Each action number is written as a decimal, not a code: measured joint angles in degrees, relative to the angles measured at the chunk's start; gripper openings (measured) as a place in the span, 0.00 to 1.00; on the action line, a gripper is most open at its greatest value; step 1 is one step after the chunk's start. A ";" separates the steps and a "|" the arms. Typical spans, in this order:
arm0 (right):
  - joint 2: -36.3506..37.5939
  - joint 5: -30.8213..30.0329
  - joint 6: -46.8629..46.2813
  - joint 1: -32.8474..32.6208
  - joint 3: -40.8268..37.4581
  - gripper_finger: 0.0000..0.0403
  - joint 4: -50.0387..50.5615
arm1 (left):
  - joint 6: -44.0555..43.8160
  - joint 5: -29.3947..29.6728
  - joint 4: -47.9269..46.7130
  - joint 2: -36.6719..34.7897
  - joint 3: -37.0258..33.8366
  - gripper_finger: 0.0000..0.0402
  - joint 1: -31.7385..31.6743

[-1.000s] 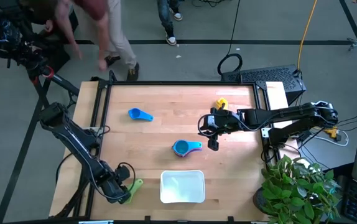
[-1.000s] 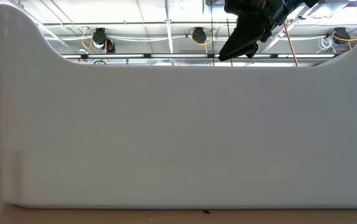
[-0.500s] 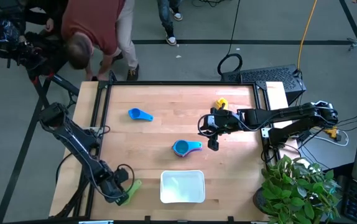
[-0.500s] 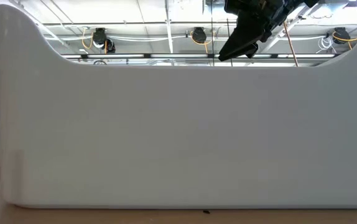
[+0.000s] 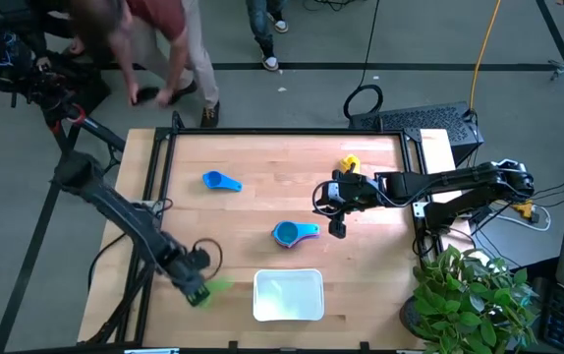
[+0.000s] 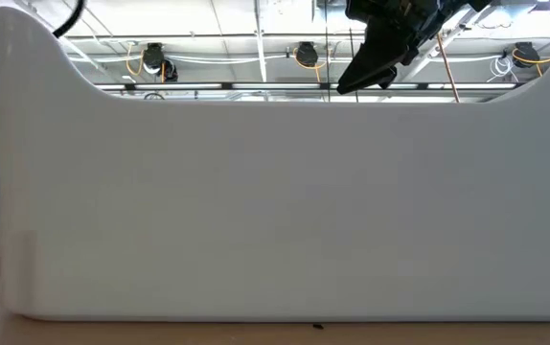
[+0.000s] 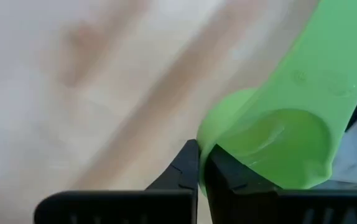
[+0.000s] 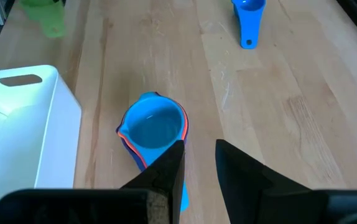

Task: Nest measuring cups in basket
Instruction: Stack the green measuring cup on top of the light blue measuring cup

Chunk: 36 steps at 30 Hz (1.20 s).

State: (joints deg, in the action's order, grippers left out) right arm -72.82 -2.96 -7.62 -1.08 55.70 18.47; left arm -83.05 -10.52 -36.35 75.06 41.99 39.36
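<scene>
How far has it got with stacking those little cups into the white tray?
Partly done: a nested stack of cups, light blue on top, sits mid-table, outside the basket, which looks empty. In hand: the left gripper holds the green cup beside the basket. The right gripper hovers open by the stack. Left: the lone blue cup, the yellow one, then moving everything in.

green cup (image 5: 213,287) held beside white basket (image 5: 288,295); nested blue stack (image 5: 290,233) mid-table
</scene>
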 joint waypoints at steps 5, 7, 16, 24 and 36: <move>0.00 -0.02 0.82 0.00 0.00 0.21 0.25 | 14.25 2.76 -16.07 -5.99 5.50 0.02 -10.20; 0.00 -0.20 1.05 0.02 0.00 0.21 0.21 | 21.05 5.02 -18.08 -7.07 7.68 0.02 -15.04; 2.94 -4.63 2.11 3.05 0.02 0.21 4.53 | 52.74 6.14 -17.20 0.08 18.34 0.02 -35.71; 7.94 -5.28 1.31 7.95 0.02 0.21 8.27 | 71.20 2.98 -17.07 12.89 30.90 0.02 -44.26; 12.29 -7.52 1.23 11.30 0.02 0.21 11.54 | 82.59 -0.41 -16.54 26.96 41.83 0.02 -47.22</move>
State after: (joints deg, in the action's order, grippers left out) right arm -60.53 -10.48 -6.39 10.22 55.72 30.01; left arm -0.46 -10.94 -52.89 102.02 83.82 -7.86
